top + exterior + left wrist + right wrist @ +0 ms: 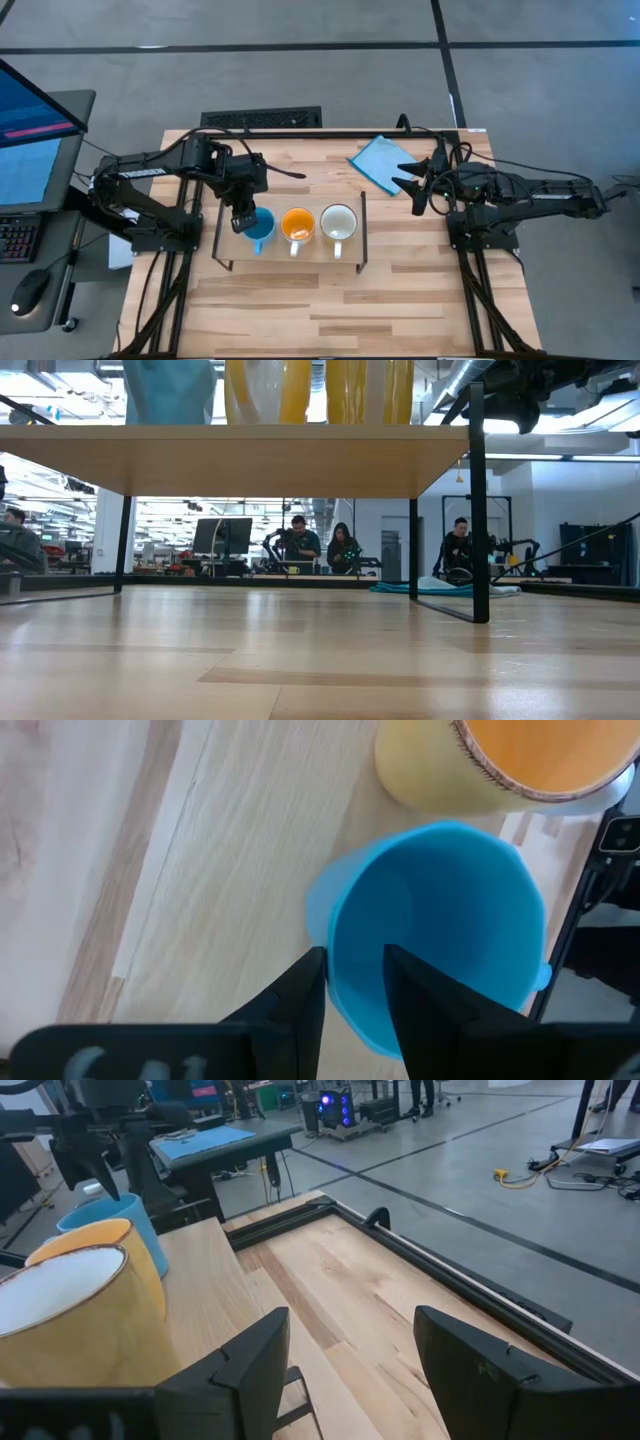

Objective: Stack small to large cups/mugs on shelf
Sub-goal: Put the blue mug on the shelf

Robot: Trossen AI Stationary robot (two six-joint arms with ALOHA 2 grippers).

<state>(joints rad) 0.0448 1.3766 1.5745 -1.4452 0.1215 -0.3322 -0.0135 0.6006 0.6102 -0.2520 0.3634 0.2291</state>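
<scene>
On the shelf (350, 205) three mugs stand in a row – blue mug (260, 229) leftmost, orange mug (298, 225) in the middle, white mug (339, 223) on the right. Left end effector (243, 217) straddles the blue mug's rim, one finger inside, one outside, not yet pinching the wall. Right end effector (418, 180) hovers apart over the worktop (300, 310) near a blue cloth (380, 162) – fingers spread wide, gripping nothing

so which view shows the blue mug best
The left wrist view: blue mug fills it, left gripper straddling its rim. High view shows it small on the shelf; low view only its base; right wrist view just a sliver.
</scene>
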